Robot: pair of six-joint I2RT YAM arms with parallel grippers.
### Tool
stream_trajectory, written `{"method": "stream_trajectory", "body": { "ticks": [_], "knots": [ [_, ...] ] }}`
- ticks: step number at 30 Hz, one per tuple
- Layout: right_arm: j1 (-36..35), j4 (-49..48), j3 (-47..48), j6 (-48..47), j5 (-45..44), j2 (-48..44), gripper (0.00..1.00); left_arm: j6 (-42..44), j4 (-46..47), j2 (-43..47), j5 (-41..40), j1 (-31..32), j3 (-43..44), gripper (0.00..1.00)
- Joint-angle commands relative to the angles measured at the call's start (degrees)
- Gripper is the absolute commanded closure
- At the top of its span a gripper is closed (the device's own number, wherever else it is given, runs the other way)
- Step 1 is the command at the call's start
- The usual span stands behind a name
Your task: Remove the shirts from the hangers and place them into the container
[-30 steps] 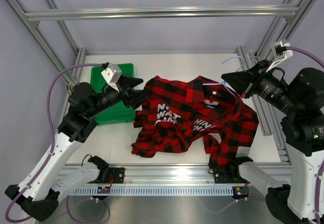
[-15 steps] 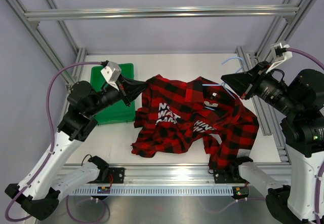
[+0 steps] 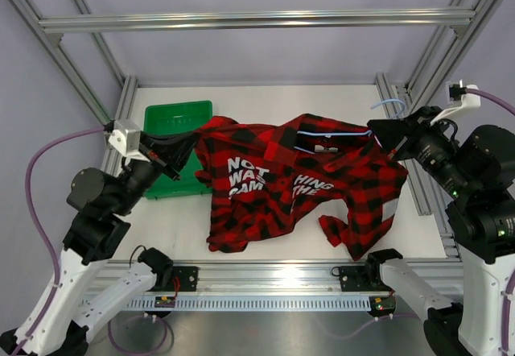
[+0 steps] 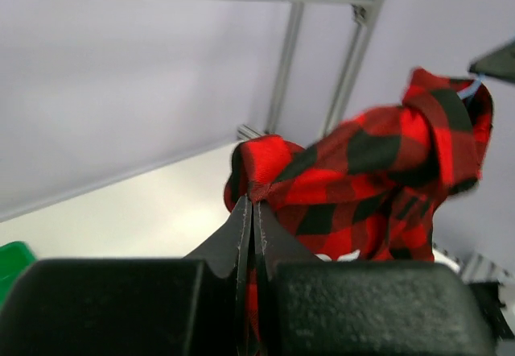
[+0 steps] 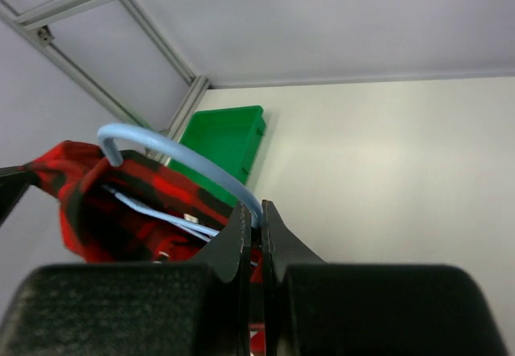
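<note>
The red-and-black plaid shirt [image 3: 282, 179] with white lettering hangs stretched between my two grippers, its lower part draped on the table. My left gripper [image 3: 193, 139] is shut on the shirt's left edge, and the cloth [image 4: 362, 163] is pinched at the left gripper's tips [image 4: 253, 205]. My right gripper [image 3: 383, 134] is shut on the light-blue wire hanger [image 3: 331, 134] just below its hook [image 5: 173, 155], shown between the closed right gripper's tips [image 5: 259, 211]. The hanger's body is still inside the shirt [image 5: 88, 187]. The green container [image 3: 172, 122] lies at the back left, partly behind my left gripper.
Aluminium frame posts [image 3: 113, 66] and rails ring the white table [image 3: 265, 102]. A front rail [image 3: 273, 279] with the arm mounts runs along the near edge. The container [image 5: 224, 138] also shows in the right wrist view, beyond the shirt.
My left gripper shut on the shirt's left edge and drew back to the left, stretching the shirt out. The right gripper moved slightly rightward with the hanger.
</note>
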State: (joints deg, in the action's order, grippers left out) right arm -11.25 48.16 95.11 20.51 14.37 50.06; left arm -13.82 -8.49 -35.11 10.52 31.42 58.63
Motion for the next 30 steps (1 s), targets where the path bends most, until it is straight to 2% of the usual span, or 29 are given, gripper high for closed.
{"method": "stream_trajectory", "body": {
  "ticks": [1, 5, 8, 13, 16, 19, 23, 27, 30],
  "knots": [
    [-0.01, -0.61, -2.56, -2.14, -10.59, -2.42, 1.00, -0.59, -0.12, 1.80, -14.64, -0.22, -0.01, 1.00],
    [0.00, 1.23, -3.01, -2.58, -8.94, -5.15, 1.00, -0.42, -4.24, -1.17, -22.99, -0.22, 2.27, 1.00],
    [0.00, 3.16, -2.30, -2.06, -7.34, -7.96, 1.00, 0.81, -5.74, -5.66, -25.36, -0.22, 4.64, 1.00],
    [0.00, 11.06, 2.09, -4.60, -12.51, -8.32, 1.00, 2.57, -4.69, -9.09, -29.94, -0.31, 6.22, 1.00],
    [0.08, 10.91, -0.88, -5.75, -14.19, -9.80, 1.00, 2.31, -4.08, -10.76, -30.56, -0.31, 9.56, 1.00],
    [0.00, 7.31, -8.43, -5.57, -9.89, -14.37, 1.00, 2.66, -3.28, -14.36, -30.48, -0.31, 13.43, 1.00],
    [0.00, 7.47, -7.41, -5.66, -9.10, -15.43, 1.00, 3.63, -6.18, -19.63, -32.13, -0.39, 18.09, 1.00],
    [0.00, 11.41, -2.39, -6.71, -12.69, -14.04, 1.00, 5.82, -9.60, -26.03, -38.29, -0.48, 20.99, 1.00],
    [0.00, 11.96, -2.03, -8.64, -17.35, -14.20, 1.00, 6.53, -9.45, -27.55, -40.67, -1.01, 22.76, 1.00]
  ]
}}
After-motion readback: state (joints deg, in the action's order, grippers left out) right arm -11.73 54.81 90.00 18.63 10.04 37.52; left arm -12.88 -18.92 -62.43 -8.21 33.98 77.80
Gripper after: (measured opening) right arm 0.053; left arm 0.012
